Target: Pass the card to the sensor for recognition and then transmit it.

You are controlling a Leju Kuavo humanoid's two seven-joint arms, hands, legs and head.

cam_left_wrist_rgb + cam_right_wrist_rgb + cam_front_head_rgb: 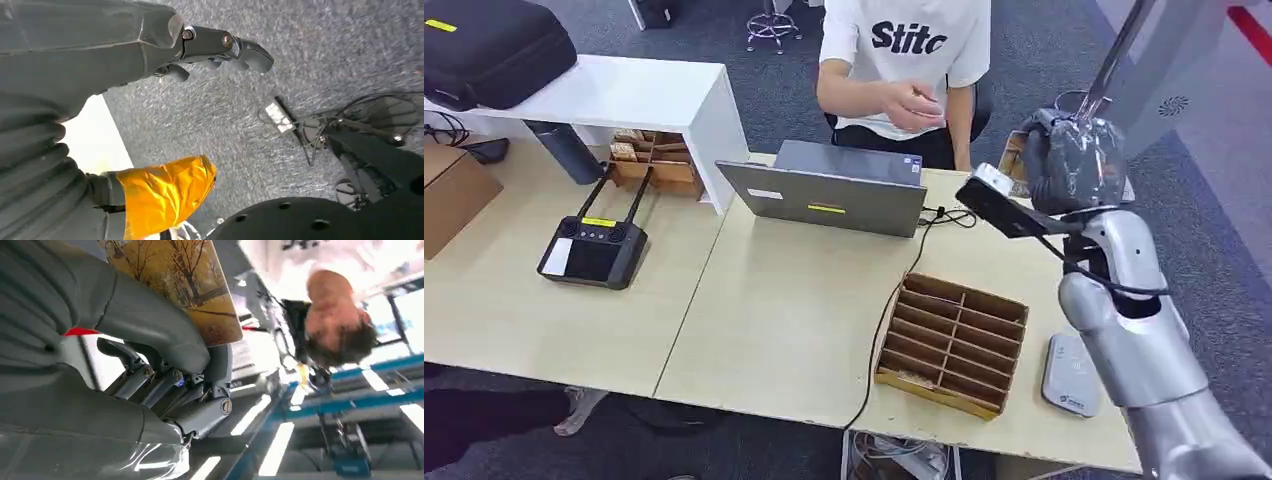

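1. Card point(185, 287), printed with autumn trees on a yellow-orange ground, pinched between the thick grey thumb and the darker fingers point(215, 365) of the right hand point(165, 345).
2. Right hand point(1072, 160) raised above the far right corner of the table point(784, 310), in front of the seated person point(904, 70) in a white printed T-shirt; card itself not made out from the head view.
3. Sensor point(1069, 375), a flat light-grey pad, lying on the table's near right edge, just beside the right arm and well below the raised hand.
4. Cardboard slotted organiser point(952, 342) resting to the left of the sensor, a black cable running past its left side.
5. Grey laptop point(834, 190) standing open farther back, screen toward the person.
6. Black handheld controller point(592, 248) with two antennas lying on the left part of the table, near a white shelf point(639, 95).
7. Left hand point(150, 55) hanging over grey carpet, fingers point(250, 50) apart and nothing in them, thumb wrapped in yellow tape.
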